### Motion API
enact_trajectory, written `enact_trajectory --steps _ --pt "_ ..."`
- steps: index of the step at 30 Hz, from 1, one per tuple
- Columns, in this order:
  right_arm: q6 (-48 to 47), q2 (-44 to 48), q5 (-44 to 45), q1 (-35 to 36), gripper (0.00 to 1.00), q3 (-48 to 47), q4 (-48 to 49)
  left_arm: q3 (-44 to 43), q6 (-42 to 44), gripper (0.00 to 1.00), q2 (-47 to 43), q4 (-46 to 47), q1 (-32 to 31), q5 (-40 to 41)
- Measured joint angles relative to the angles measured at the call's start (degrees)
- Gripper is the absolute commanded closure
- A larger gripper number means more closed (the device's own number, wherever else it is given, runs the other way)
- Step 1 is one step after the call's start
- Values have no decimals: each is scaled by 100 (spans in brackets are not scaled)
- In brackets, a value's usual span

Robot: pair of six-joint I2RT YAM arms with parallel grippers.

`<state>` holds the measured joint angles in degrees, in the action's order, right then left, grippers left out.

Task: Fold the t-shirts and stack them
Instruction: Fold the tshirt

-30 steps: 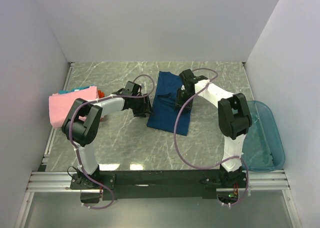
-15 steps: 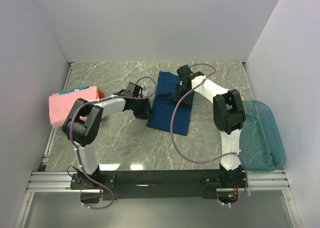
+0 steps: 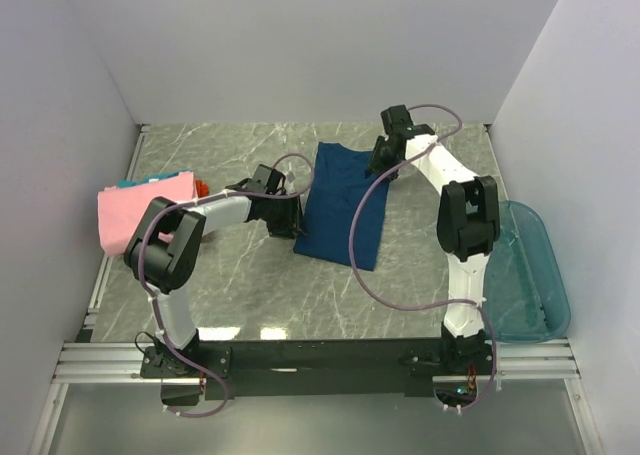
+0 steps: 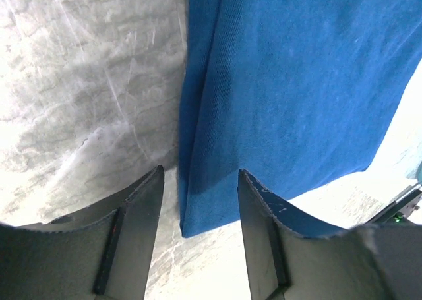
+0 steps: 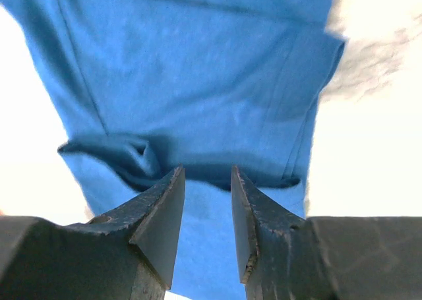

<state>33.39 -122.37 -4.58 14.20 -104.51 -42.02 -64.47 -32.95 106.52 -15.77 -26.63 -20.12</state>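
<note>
since the navy t-shirt, flat on the table, looks limp, pinch its doubled hem corners. left gripper gapes empty at the near-left corner; right gripper, parted and empty, above the far sleeve.

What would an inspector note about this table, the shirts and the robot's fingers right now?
Surface: grey marbled table, no spills seen.
Job's things: navy t-shirt folded into a long strip mid-table; pink t-shirt tops a pile at the left edge, with teal cloth and orange cloth peeking out at its edges.
Clutter: teal plastic tub at the right edge.
Grippers: left fingers open, straddling the navy shirt's near-left corner; right fingers slightly apart by its far right edge, nothing seen between them.
Cables: purple cables loop off both arms; the right one crosses the navy shirt.
Surroundings: white walls on three sides.
</note>
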Motion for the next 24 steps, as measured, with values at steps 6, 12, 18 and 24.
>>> enact_trajectory --steps 6,12,18,24 --pt "-122 1119 -319 90 58 1519 83 133 55 45 -170 -157 -4 39" --pt "-98 2623 -584 267 58 3366 223 238 74 47 -326 -273 -4 46" --pt "127 3189 -772 629 59 4612 334 365 76 48 -415 -295 -4 -2" --pt "306 3191 -846 857 59 5145 496 525 76 48 -507 -302 -4 -66"
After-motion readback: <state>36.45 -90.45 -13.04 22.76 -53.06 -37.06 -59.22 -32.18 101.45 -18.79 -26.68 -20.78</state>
